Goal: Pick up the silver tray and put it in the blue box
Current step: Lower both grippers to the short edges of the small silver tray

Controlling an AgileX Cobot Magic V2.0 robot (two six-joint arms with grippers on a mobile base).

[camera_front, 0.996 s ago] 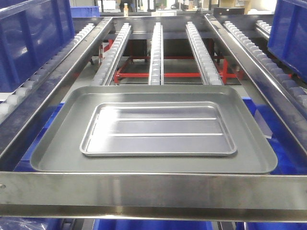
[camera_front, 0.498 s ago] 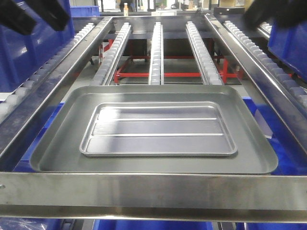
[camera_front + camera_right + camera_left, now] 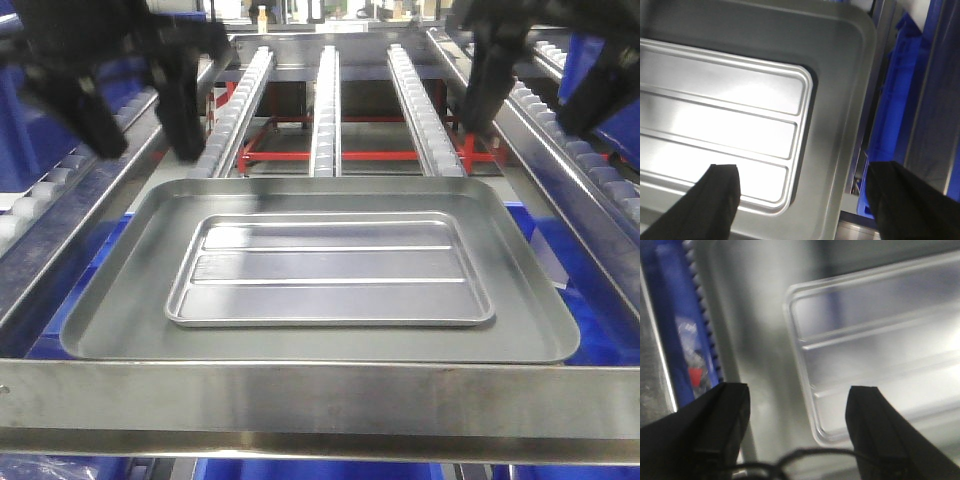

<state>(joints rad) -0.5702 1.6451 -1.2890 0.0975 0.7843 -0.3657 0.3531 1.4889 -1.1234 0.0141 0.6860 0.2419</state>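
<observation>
Left gripper [image 3: 138, 125] and right gripper [image 3: 535, 105], both spread wide and empty, hang above the far corners of the silver tray [image 3: 330, 272]. It lies flat inside the larger grey tray [image 3: 110, 310] on the roller rack [image 3: 325, 100] — nothing is grasped, so lift and transfer remain. Part of a blue box [image 3: 585, 285] shows beneath the rack — its opening is hidden, and the left wrist view is blurred.

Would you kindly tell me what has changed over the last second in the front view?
Both arms have come down into view from above: the left end effector and the right end effector now hang open near the far corners of the larger grey tray, holding nothing. The silver tray lies unmoved inside it.
</observation>
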